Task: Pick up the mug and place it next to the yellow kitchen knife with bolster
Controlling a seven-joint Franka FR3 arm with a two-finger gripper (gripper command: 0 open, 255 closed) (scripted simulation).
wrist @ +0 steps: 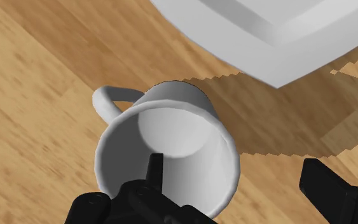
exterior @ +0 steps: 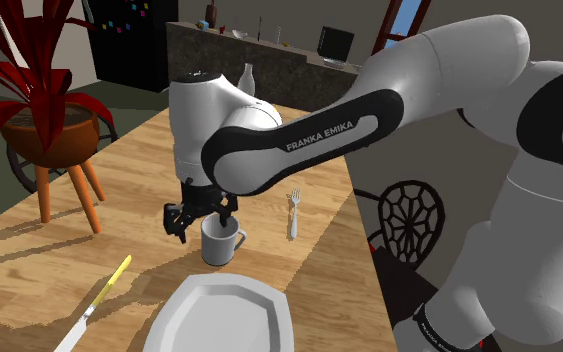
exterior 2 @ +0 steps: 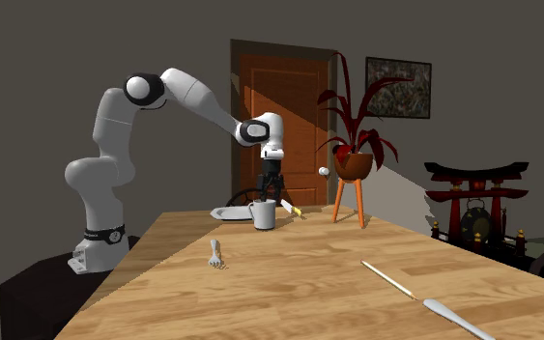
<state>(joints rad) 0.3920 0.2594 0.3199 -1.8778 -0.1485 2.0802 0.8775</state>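
The plain white, round-walled mug (exterior: 221, 240) stands upright and empty on the light wooden table (exterior: 119, 200), its mouth open to the ceiling. It has smooth, unmarked sides and a small loop handle that juts toward 3 o'clock in the shoulder view. The wrist view looks straight down into the mug (wrist: 171, 153): a pale flat bottom, a thin rounded rim, and the handle curling off the upper left. The all-black two-finger gripper (exterior: 204, 220) hangs right over the mug with its fingers spread apart and nothing clamped. One fingertip (wrist: 152, 168) dips inside the rim and the other stands well outside the wall, so part of the wall lies between them. Whether the inner finger touches the mug cannot be told. In the shoulder view the white eight-sided plate (exterior: 224, 315) lies at 6 o'clock from the mug, just beside it. The kitchen knife with a yellow handle and grey blade (exterior: 104, 290) lies at 8 o'clock, with bare wood between it and the mug. A small grey fork (exterior: 293, 212) rests at 2 o'clock. In the second exterior view the mug (exterior 2: 263, 214) sits below the gripper (exterior 2: 271, 193), with the knife (exterior 2: 292, 209) at 3 o'clock, the plate (exterior 2: 231, 212) at 9 o'clock and the fork (exterior 2: 217, 253) at 7 o'clock.
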